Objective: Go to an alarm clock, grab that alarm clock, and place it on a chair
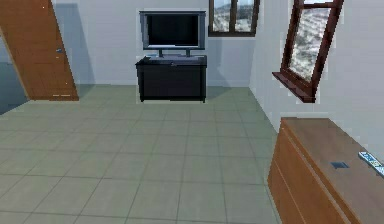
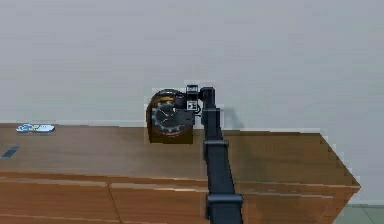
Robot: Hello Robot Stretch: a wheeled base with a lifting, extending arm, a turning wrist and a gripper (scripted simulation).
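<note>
A round-faced alarm clock (image 2: 168,119) in a dark brown case stands on the top of a wooden dresser (image 2: 120,160) against the white wall in the arm side view. The dark arm (image 2: 218,170) rises from the bottom edge to the clock's right side. The gripper (image 2: 187,108) sits at the clock, just left of the two white marker squares. I cannot tell whether it holds the clock, since the clock looks to rest on the dresser top.
The dresser (image 1: 320,170) also lies at the forward view's lower right, with a small dark flat thing (image 1: 340,165) and a light one (image 1: 372,160) on it. Ahead, tiled floor leads to a TV (image 1: 173,32) on a dark stand (image 1: 172,78). A wooden door (image 1: 35,50) is at left, and windows (image 1: 310,45) at right.
</note>
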